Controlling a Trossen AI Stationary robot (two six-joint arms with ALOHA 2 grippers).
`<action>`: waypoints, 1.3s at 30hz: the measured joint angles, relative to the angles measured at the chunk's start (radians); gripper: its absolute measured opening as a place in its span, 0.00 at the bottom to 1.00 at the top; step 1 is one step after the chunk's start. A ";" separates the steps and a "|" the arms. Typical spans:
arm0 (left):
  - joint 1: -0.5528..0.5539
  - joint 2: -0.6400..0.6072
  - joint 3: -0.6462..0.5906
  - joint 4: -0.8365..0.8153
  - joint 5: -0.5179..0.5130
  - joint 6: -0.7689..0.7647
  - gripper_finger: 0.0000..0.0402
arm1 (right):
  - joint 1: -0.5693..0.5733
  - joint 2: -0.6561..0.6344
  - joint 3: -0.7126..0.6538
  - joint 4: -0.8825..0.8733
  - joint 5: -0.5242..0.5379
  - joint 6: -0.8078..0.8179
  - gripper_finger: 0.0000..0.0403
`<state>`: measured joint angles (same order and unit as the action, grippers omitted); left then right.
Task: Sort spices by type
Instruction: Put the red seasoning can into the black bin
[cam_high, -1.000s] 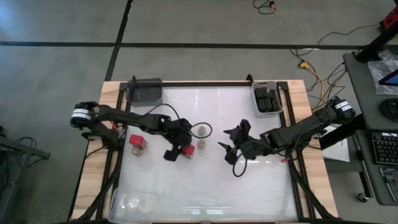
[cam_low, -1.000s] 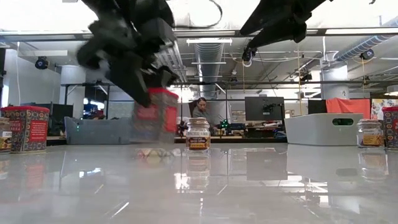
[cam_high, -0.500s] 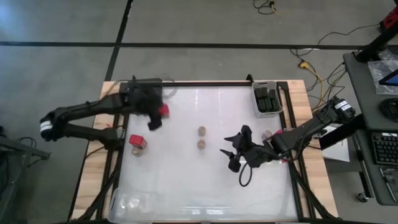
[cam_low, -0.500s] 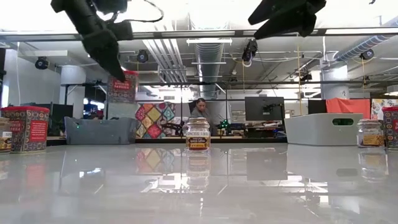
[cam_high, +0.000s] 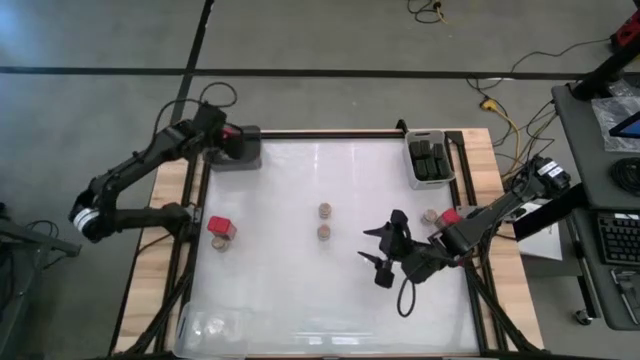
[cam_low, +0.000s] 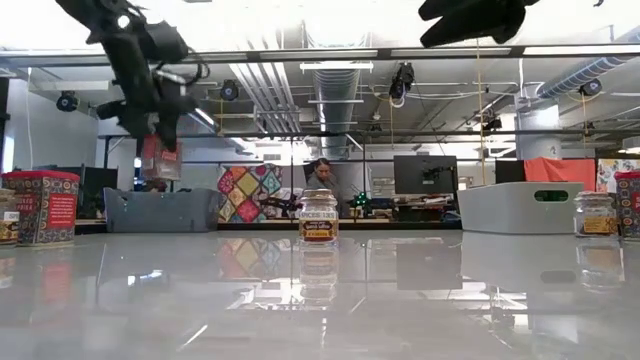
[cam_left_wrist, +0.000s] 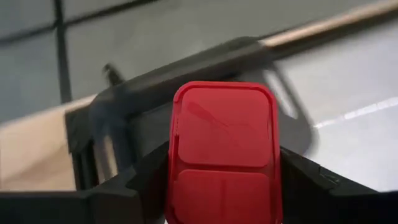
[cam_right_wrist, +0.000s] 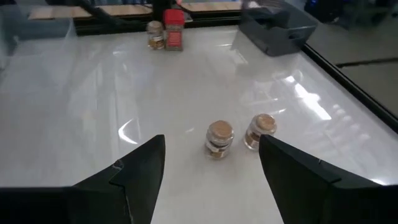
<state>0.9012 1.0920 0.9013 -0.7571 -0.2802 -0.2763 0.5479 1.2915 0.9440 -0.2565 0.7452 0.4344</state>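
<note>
My left gripper (cam_high: 230, 135) is shut on a red blocky spice container (cam_left_wrist: 224, 152) and hovers over the dark grey bin (cam_high: 236, 152) at the table's far-left corner. In the low view the container (cam_low: 160, 158) hangs above that bin (cam_low: 160, 210). My right gripper (cam_high: 385, 255) is open above the table right of centre. Two tan-topped jars (cam_high: 325, 211) (cam_high: 324, 232) stand upright mid-table, ahead of the right fingers (cam_right_wrist: 219, 138) (cam_right_wrist: 260, 129). Another red container with a jar (cam_high: 218, 228) stands at the left, and a jar and red container (cam_high: 440, 216) at the right. My left gripper pinches the red container between its two fingers (cam_left_wrist: 146, 180), one on each opposite side wall (cam_left_wrist: 171, 180) just below the lid. The fingers come from above, pointing down. The container is lifted clear and hangs roughly upright below them, over the grey bin.
A white bin (cam_high: 430, 160) with black blocky containers sits at the far-right corner. A clear empty bin (cam_high: 215, 322) lies at the near-left corner. The glossy white tabletop (cam_high: 300, 290) is bare between the jars and the near edge. A person sits in the room behind (cam_low: 322, 180).
My left gripper has lifted the red container from beside the two middle jars and swung it up and toward the far-left corner, ending over the grey bin. My right gripper has drawn back a little toward the near edge, staying open.
</note>
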 joint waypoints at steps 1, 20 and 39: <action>0.016 0.018 -0.001 0.012 -0.003 -0.030 0.51 | 0.010 0.000 0.000 0.000 0.000 -0.005 0.62; 0.035 0.278 -0.002 0.182 -0.051 -0.398 0.51 | 0.145 0.001 -0.016 0.001 0.019 -0.034 0.63; -0.006 0.380 -0.003 0.250 -0.064 -0.467 0.51 | 0.148 0.001 -0.016 0.000 0.021 -0.016 0.65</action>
<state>0.8952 1.4719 0.8986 -0.5067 -0.3439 -0.7429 0.6957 1.2926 0.9283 -0.2565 0.7663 0.4187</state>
